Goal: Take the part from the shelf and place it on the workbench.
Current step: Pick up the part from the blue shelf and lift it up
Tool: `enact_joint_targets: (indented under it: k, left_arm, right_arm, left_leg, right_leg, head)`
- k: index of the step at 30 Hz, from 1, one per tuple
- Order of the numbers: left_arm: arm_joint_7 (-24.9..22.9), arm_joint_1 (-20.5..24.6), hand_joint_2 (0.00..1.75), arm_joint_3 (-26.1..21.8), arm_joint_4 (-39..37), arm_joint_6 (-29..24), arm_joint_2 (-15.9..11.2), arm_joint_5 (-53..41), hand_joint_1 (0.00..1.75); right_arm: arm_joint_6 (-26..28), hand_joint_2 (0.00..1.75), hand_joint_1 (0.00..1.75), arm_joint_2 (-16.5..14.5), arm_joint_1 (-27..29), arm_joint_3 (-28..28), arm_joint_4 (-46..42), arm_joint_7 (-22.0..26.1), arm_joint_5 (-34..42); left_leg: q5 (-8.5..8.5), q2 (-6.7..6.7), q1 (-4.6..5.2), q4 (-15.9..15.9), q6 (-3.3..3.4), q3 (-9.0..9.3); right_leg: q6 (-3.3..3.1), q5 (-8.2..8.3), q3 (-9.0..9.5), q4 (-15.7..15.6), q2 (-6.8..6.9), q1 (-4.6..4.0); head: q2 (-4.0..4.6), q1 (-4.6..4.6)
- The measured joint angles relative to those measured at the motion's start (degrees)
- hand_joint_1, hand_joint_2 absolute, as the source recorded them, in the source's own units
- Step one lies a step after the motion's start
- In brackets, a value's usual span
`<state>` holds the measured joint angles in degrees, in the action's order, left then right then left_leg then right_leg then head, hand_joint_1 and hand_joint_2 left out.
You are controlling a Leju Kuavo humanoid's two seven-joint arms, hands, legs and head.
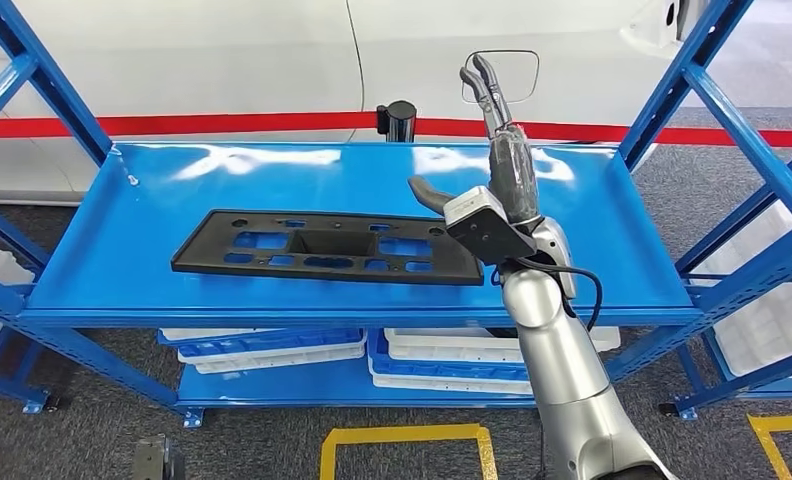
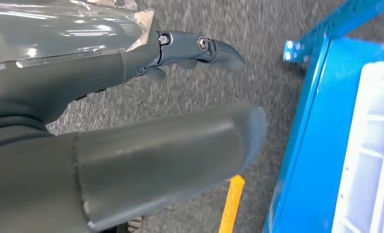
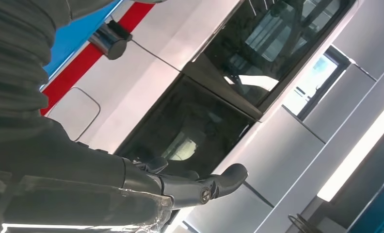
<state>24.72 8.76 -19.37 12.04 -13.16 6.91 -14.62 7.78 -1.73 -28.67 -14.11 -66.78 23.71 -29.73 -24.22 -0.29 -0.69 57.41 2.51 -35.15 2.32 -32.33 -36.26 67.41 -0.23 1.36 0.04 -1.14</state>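
head: high, looks forward-down at blue shelf (image 1: 372, 290) | left wrist: close behind left hand (image 2: 132, 145), faces floor, shares shelf | right wrist: close, faces white car (image 3: 190, 43), shared with head

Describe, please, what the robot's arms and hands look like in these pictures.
The right arm is smooth silver tubing with a rounded joint, a black cable looping beside the wrist. The right hand has a grey boxy block, a thick grey thumb and dark fingers under clear plastic film. The left hand looks alike: a fat grey thumb and dark, screw-jointed fingers.
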Motion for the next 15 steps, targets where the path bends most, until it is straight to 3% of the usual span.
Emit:
enact_joint_targets:
  k: [2, 3, 4, 6, 8, 10, 15]
  left_arm:
    - [-0.1, 0.0, 0.0, -0.1, 0.0, 0.0, 0.0, -0.1, 0.0]
    - [-0.2, -0.1, 0.0, -0.2, 0.0, 0.0, 0.1, -0.2, 0.0]
    - [-0.2, -0.1, 0.0, -0.2, 0.0, 0.0, 0.1, -0.3, 0.0]
    - [-0.3, -0.1, 0.0, -0.4, 0.0, -0.1, 0.1, -0.4, 0.0]
    - [-0.6, -0.1, 0.0, -0.4, 0.0, -0.3, 0.1, -0.7, 0.0]
    - [-1.2, -0.1, 0.0, -0.4, 0.0, -0.5, 0.1, -1.1, 0.0]
    - [-2.1, -0.3, 0.0, -0.5, 0.0, -0.7, 0.1, -2.3, 0.0]
  right_arm:
    - [0.0, 1.75, 0.0, 0.1, 0.3, 0.0, 0.2, 0.0, 0.0]
    - [0.0, 1.75, 0.0, 0.1, 0.4, 0.0, 0.2, 0.0, 0.0]
    - [0.0, 1.75, 0.0, 0.1, 0.5, 0.0, 0.3, 0.0, 0.0]
    - [0.0, 1.75, 0.0, 0.2, 0.5, 0.0, 0.3, 0.0, -0.1]
    - [0.2, 1.75, 0.0, 0.1, 0.6, -0.1, 0.2, 0.0, -0.4]
    - [0.5, 1.75, 0.0, 0.1, 1.2, -0.1, -0.7, -0.1, -1.3]
    - [1.4, 1.75, 0.0, 0.4, 5.1, -0.3, -7.1, -2.4, -5.4]
  left_leg:
    - [-0.4, -0.13, 0.17, 0.0, 0.28, 0.35]
    - [-0.62, -0.24, 0.21, 0.0, 0.27, 0.64]
    - [-0.86, -0.36, 0.23, 0.0, 0.18, 1.03]
    - [-1.44, -0.54, 0.33, 0.1, -0.21, 1.83]
    - [-2.01, -0.66, 0.59, 0.3, -0.61, 2.19]
    - [-2.27, -0.75, 0.7, 0.3, -0.45, 2.24]
    - [-2.29, -0.66, 0.55, -0.3, -0.19, 2.64]
  right_leg:
    - [0.07, -1.24, -4.43, 6.5, 0.0, -0.07]
    - [0.41, -0.49, -5.21, 6.7, 0.0, -0.09]
    - [0.86, 1.2, -4.73, 4.4, 0.01, -0.09]
    - [1.44, 5.52, -1.52, -4.0, 0.06, -0.15]
    - [0.96, 7.9, 0.87, -9.2, 0.08, -0.28]
    - [0.34, 8.23, 1.33, -9.9, 0.03, -0.41]
    - [-0.13, 8.02, 1.32, -9.9, -0.15, -0.67]
  head:
    - [0.0, -0.02]
    - [0.0, -0.04]
    - [0.0, -0.05]
    - [0.0, -0.06]
    - [0.0, -0.02]
    - [0.0, 0.0]
    - [0.0, 0.0]
